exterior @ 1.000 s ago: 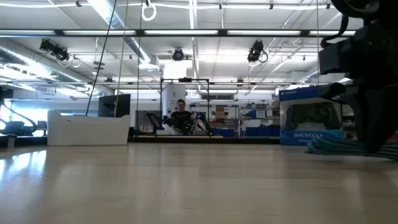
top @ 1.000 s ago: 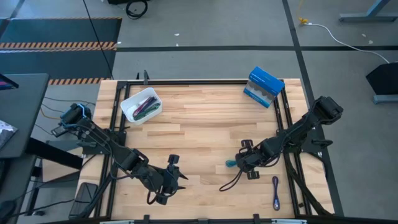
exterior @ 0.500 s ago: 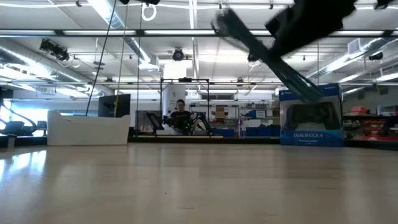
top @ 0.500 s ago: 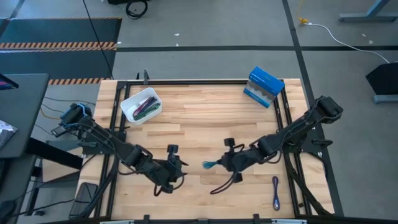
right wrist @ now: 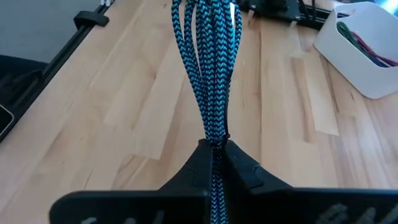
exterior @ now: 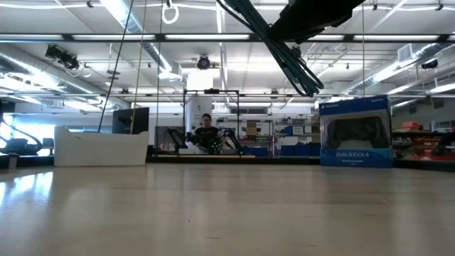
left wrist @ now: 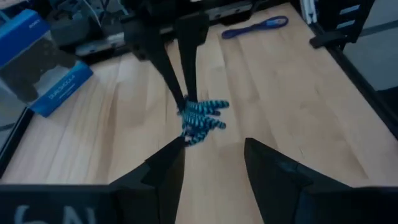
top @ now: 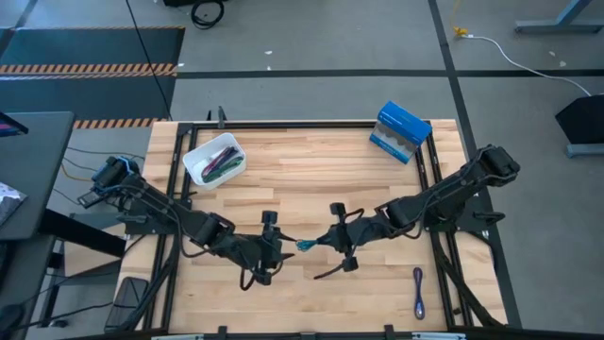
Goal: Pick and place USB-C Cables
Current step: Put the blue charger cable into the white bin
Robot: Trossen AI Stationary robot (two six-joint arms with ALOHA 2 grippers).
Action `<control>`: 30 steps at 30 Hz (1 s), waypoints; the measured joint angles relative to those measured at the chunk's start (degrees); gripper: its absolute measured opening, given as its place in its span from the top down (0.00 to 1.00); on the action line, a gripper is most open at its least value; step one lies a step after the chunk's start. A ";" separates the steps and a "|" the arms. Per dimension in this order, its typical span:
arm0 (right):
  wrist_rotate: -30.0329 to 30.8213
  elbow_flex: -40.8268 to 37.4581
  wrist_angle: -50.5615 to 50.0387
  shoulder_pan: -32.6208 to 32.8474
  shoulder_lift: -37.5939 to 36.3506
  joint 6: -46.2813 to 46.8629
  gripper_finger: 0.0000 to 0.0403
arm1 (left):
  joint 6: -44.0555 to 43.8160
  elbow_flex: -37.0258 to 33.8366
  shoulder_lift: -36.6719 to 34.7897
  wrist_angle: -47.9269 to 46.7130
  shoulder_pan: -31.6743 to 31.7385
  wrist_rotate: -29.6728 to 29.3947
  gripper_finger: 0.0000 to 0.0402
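Note:
My right gripper (top: 323, 242) is shut on a teal-and-black braided USB-C cable bundle (right wrist: 208, 56) above the table's middle. The bundle also shows in the high view (top: 307, 246) and in the low view (exterior: 288, 50), clear of the tabletop. My left gripper (left wrist: 211, 146) is open and faces the bundle's near end (left wrist: 200, 121), which lies just ahead of its fingertips; I see no touch. A purple cable (top: 418, 291) lies flat on the table near the front right corner. My right gripper pinches the teal bundle between its two fingers near the middle of the coil (right wrist: 214, 140). The fingers slant down from the table's right side and cross the bundle. The bundle sticks out ahead of the fingertips toward the left gripper, lifted clear of the table.
A white square tray (top: 193, 165) with several coloured cables stands at the far left. A blue and white box (top: 401, 132) stands at the far right. Black frame rails run along the table's edges. Bare wood lies between the tray and the box.
My right gripper has carried the teal bundle up off the table and toward the table's left edge. My left gripper has moved toward the table's right and far edges, closing on the bundle. The two grippers now face each other at the table's middle.

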 joint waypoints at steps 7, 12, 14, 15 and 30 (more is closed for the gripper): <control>-1.20 0.00 1.75 -0.89 0.00 -1.24 0.96 | 0.18 0.01 0.00 0.69 1.56 0.47 0.41; -3.19 0.00 2.53 -1.63 0.00 -1.24 0.96 | 1.31 0.01 0.00 2.18 2.38 0.56 0.32; -3.30 0.00 2.86 -1.87 0.00 -1.24 0.96 | 3.04 0.01 0.00 2.77 2.37 1.31 0.31; -3.52 0.00 2.98 -1.97 0.00 -1.24 0.96 | 3.65 0.01 0.00 3.37 2.36 1.57 0.31; -4.50 0.00 3.37 -2.63 0.00 -1.65 0.96 | 4.18 0.01 0.00 4.24 2.37 2.67 0.65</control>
